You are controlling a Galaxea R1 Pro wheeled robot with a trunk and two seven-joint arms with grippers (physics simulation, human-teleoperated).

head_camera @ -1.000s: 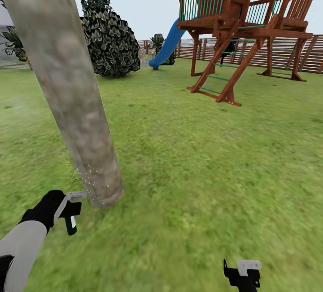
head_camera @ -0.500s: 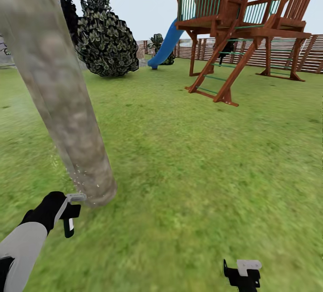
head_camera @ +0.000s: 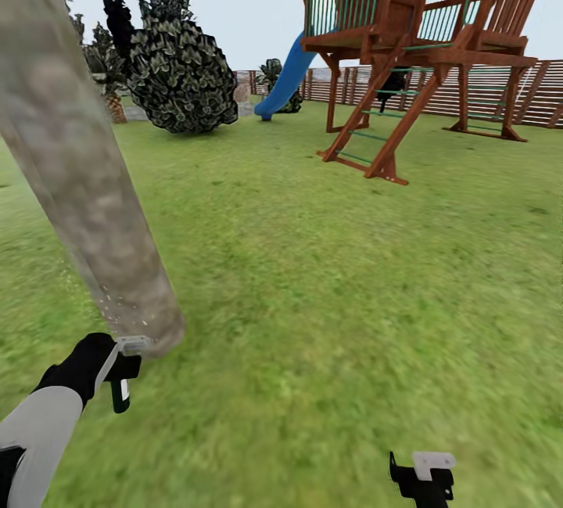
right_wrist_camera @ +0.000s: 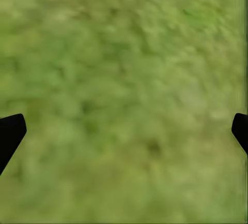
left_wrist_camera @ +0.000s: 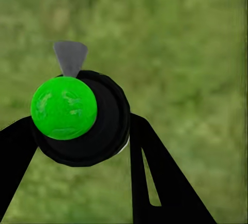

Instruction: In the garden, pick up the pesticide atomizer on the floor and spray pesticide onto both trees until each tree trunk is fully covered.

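1. Your left gripper (head_camera: 119,371) is clamped on the atomizer (left_wrist_camera: 82,118), at about 7 o'clock in the head view. Its grey nozzle tip points at the base of the tree trunk (head_camera: 86,187), just beside it.
2. One trunk, leaning toward 11 o'clock, with white specks (head_camera: 117,309) low down.
3. Your right gripper (head_camera: 423,477) is spread wide with nothing in it, over grass (head_camera: 328,297).
4. One wooden playset (head_camera: 407,39), one blue slide (head_camera: 285,78) and a slat fence (head_camera: 485,98) sit at 12 to 2 o'clock.

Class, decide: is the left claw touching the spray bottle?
Touching: in the left wrist view, both fingers press against the spray bottle, held in the left claw.
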